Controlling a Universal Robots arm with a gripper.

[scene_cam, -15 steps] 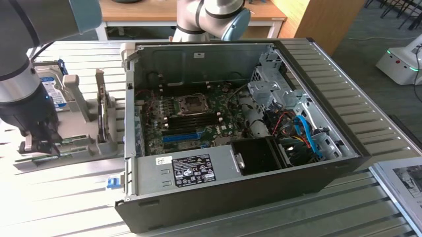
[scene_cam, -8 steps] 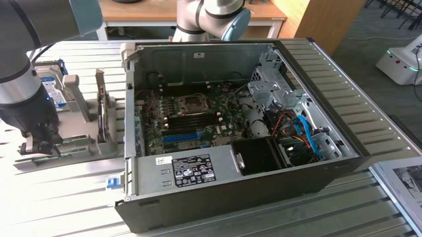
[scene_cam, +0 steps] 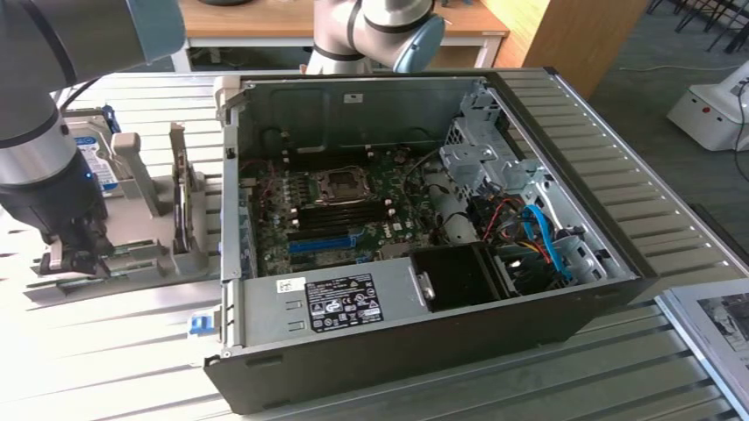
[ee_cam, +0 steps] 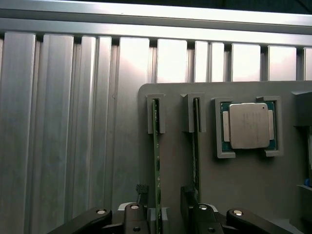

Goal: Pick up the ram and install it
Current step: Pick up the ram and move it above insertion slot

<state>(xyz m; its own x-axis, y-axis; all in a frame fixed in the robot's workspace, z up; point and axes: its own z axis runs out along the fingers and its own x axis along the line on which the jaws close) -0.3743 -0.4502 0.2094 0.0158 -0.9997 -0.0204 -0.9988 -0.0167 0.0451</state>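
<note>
Two green ram sticks stand on edge in slots of a grey holder plate (ee_cam: 234,190). The nearer-to-edge ram (ee_cam: 157,161) runs straight down between my gripper's (ee_cam: 163,214) two fingers, which straddle it with a gap on one side, so the gripper is open. The second ram (ee_cam: 196,146) stands parallel, just outside one finger (ee_cam: 194,207). In the exterior view my gripper (scene_cam: 80,259) hangs low over the grey holder (scene_cam: 129,254) at that view's left, beside the open computer case (scene_cam: 410,228). Black memory slots (scene_cam: 339,210) lie on the motherboard below the processor socket (scene_cam: 343,182).
A square silver processor chip (ee_cam: 249,126) sits in its own pocket on the holder. A hard drive with a blue label (scene_cam: 96,167) and an upright card (scene_cam: 181,206) stand in the fixture. A blue slot (scene_cam: 322,244) and drive cage (scene_cam: 486,167) are inside the case. The table is slatted aluminium (ee_cam: 58,122).
</note>
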